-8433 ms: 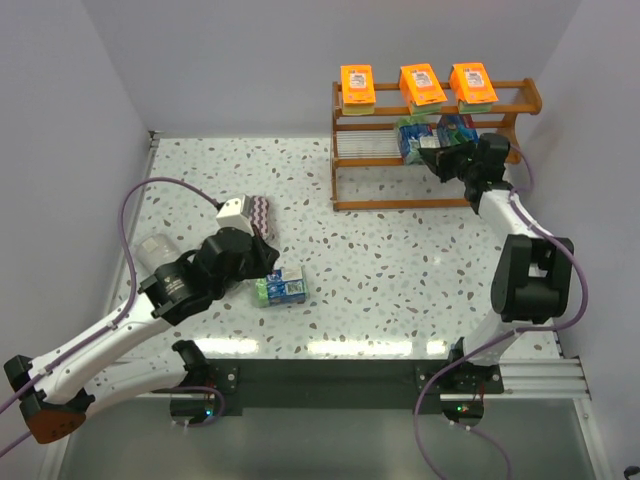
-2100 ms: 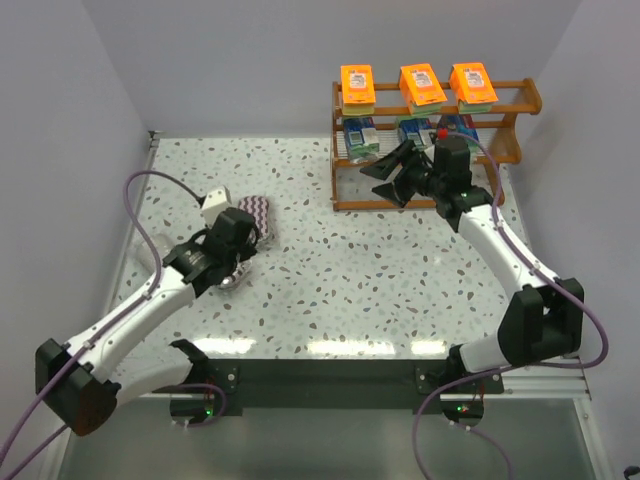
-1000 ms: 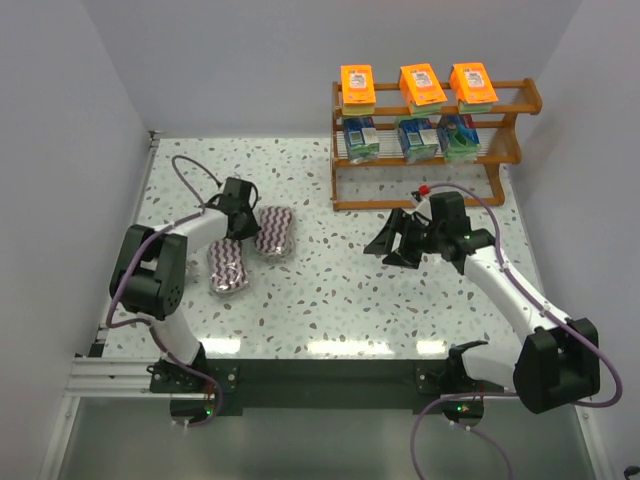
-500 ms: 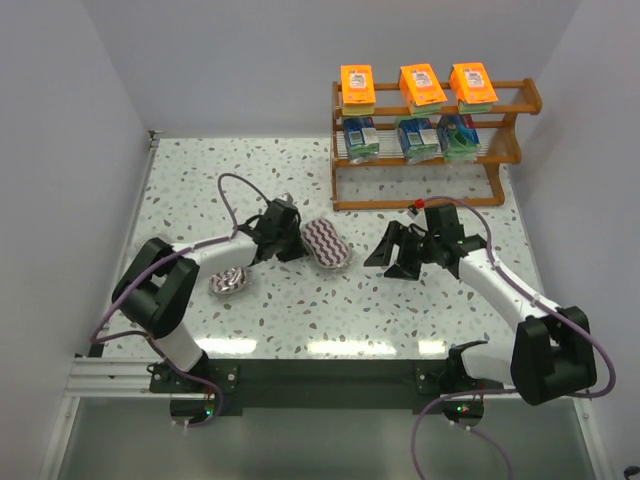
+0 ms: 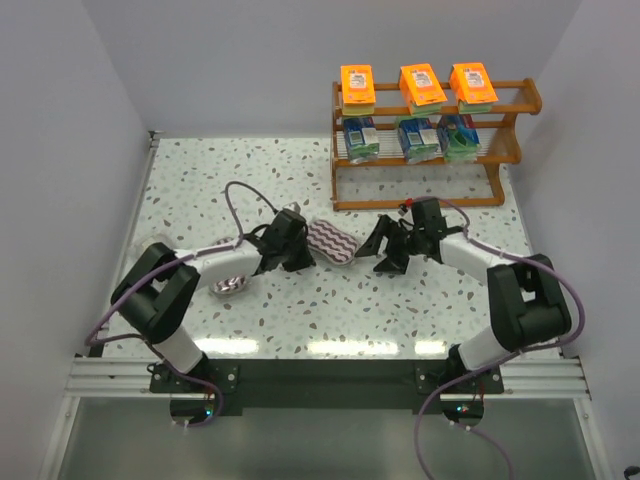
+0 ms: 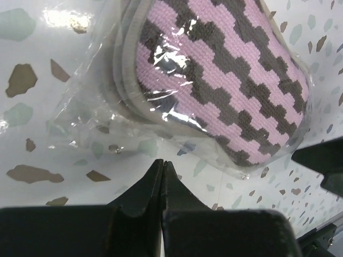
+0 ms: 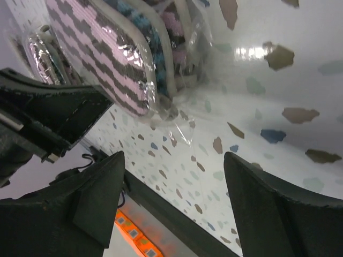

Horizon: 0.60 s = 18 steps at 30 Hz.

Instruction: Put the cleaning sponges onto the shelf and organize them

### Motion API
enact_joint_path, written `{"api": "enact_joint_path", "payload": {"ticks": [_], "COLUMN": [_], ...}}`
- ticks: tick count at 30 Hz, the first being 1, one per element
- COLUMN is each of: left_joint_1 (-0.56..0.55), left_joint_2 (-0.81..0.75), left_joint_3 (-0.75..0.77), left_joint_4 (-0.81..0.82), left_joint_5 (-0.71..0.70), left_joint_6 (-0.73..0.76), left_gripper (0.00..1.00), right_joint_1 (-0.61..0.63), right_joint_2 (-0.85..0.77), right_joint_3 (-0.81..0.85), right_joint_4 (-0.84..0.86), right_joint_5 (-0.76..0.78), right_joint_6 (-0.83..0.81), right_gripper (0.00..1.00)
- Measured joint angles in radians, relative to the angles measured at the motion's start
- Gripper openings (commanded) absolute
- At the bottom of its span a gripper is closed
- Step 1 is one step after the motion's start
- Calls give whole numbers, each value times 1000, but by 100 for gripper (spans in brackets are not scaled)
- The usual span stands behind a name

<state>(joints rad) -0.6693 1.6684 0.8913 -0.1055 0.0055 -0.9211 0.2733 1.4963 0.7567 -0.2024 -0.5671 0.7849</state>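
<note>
Right, on my feed the left gripper (image 6: 161,167) is closed, its tips pressed together on the table (image 5: 200,180) just at the clear plastic edge of the zigzag sponge bag (image 5: 332,240). I cannot tell whether any film is caught between them. That bag lies flat near the middle of the table, on the near side of the shelf (image 5: 415,204). The right gripper (image 7: 172,158) sits just to the right of it with its jaws spread wide and holding nothing, the bag's loose plastic lying ahead of the gap. A second zigzag pack (image 5: 230,285) lies further left, beside my left arm. On the shelf at far right, three orange packs (image 5: 422,85) line the top tier and three blue-green packs (image 5: 417,138) fill the middle one.
</note>
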Motion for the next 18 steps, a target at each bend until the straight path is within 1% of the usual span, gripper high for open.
{"api": "enact_joint_path", "payload": {"ticks": [3, 7, 8, 15, 16, 18], "left_joint_1": [0, 0, 0, 0, 0, 0], "left_joint_2": [-49, -129, -150, -286, -307, -348], "left_joint_3": [-26, -59, -68, -115, -122, -138], "left_joint_4": [-23, -45, -50, -107, -118, -137], "left_joint_5": [-20, -41, -45, -84, -91, -103], "left_joint_6": [0, -3, -3, -11, -13, -20], "left_gripper": [0, 0, 0, 0, 0, 0], "right_joint_1": [1, 1, 1, 18, 23, 31], "right_joint_2": [75, 117, 125, 224, 236, 253], "right_joint_3": [75, 143, 154, 193, 193, 193], "right_joint_4": [2, 18, 24, 44, 41, 42], "right_joint_5": [0, -1, -1, -2, -3, -6], "right_joint_6": [-19, -38, -39, -45, -45, -45], "right_gripper": [76, 73, 72, 68, 65, 61]}}
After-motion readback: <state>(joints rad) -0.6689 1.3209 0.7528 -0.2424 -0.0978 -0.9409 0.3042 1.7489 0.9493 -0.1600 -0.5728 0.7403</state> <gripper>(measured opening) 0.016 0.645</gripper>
